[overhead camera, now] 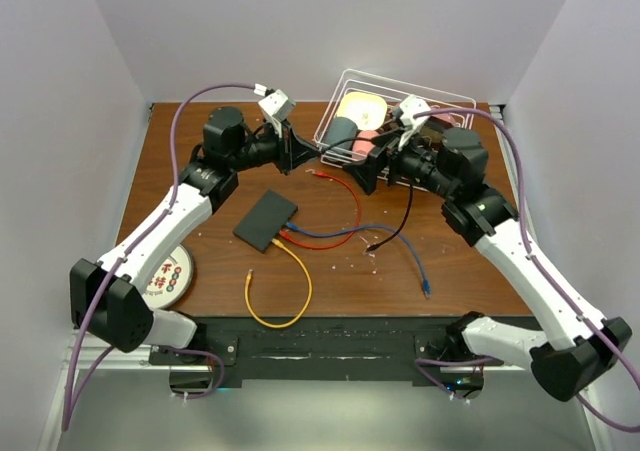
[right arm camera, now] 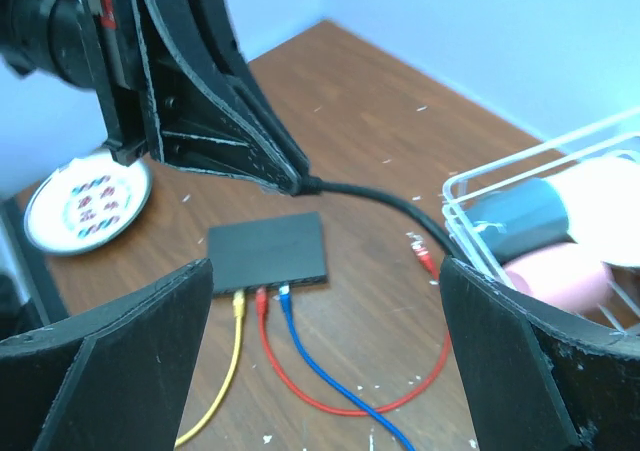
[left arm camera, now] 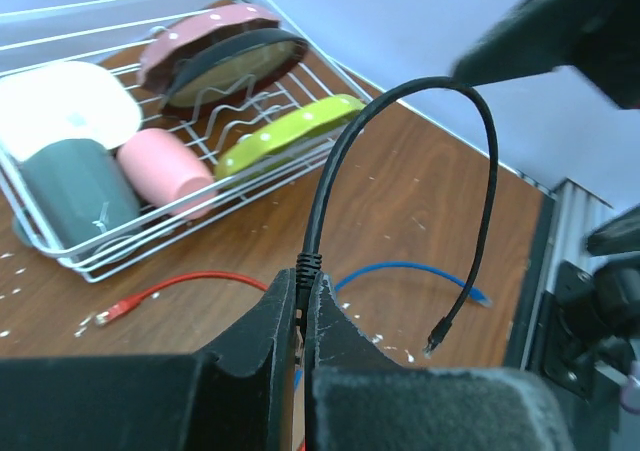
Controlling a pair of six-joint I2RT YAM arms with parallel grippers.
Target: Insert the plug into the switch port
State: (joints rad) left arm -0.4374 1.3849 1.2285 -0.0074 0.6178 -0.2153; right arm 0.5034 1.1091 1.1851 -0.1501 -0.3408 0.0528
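Black cable (left arm camera: 478,121), limp and light, clenched in left gripper (left arm camera: 302,286).
Empty right gripper (right arm camera: 320,361) spread wide (best hold is likely the rigid plug (left arm camera: 432,347), dangling lower right).

Left gripper (left arm camera: 303,301) pinched tight on black cable (left arm camera: 490,171) at its boot. Cable arcs up and over, free end (left arm camera: 432,346) drooping toward brown table (left arm camera: 420,211). Red cable (left arm camera: 190,283) and blue cable (left arm camera: 410,267) lie on the wood. Far side: white wire basket (left arm camera: 120,1) with cups and bowls

brown wooden table (overhead camera: 450,261), white walls (overhead camera: 300,31)
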